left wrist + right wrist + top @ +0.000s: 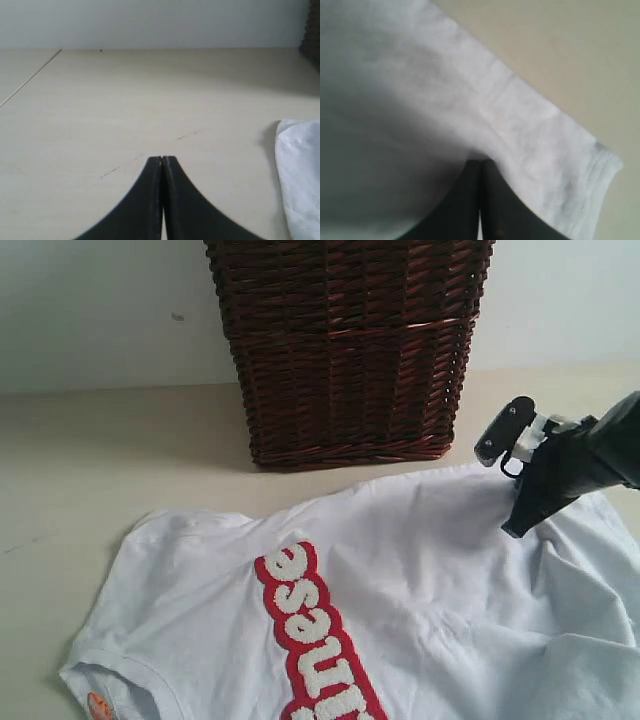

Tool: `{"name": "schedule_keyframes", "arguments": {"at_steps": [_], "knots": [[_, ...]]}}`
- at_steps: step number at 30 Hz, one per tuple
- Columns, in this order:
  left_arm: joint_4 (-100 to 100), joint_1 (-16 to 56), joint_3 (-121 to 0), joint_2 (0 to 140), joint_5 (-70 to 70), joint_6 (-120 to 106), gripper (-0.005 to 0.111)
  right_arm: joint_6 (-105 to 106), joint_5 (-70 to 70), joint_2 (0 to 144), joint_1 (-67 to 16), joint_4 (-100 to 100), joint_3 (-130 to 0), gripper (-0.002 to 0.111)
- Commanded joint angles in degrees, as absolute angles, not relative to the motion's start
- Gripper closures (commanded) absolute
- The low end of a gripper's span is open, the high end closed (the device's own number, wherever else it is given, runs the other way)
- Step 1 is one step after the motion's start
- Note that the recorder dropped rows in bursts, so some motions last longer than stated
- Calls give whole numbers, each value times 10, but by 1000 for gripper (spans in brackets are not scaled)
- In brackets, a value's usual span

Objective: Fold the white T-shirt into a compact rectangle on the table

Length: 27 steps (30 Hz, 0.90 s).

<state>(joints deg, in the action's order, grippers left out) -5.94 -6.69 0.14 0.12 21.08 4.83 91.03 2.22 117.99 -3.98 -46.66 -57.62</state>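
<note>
The white T-shirt (430, 580) lies spread and wrinkled on the table (120, 460), with red-outlined fuzzy letters (310, 630) across the chest and a small orange tag (100, 705) at its near-left corner. My right gripper (515, 528) points down into the cloth near the shirt's far right edge. In the right wrist view its tips (481, 161) are closed together and dimple the fabric (420, 100) beside a hemmed edge (600, 170). The left gripper (162, 158) is shut over bare table (125, 100), holding nothing. A shirt corner (300, 170) lies off to one side of it.
A dark brown wicker basket (350, 350) stands at the back of the table, just behind the shirt's far edge; a sliver of the basket (312, 30) shows in the left wrist view. A pale wall runs behind the table.
</note>
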Motion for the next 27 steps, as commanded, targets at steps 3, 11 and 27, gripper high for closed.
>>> {"name": "schedule_keyframes", "arguments": {"at_steps": [3, 11, 27], "knots": [[-57, -69, 0, 0, 207, 47, 107, 828, -66, 1106, -27, -478, -581, 108], [-57, -69, 0, 0, 207, 47, 107, 752, -384, 933, 3, -362, -575, 108], [-57, -69, 0, 0, 207, 47, 107, 745, -85, 982, 106, -181, -330, 108]]}}
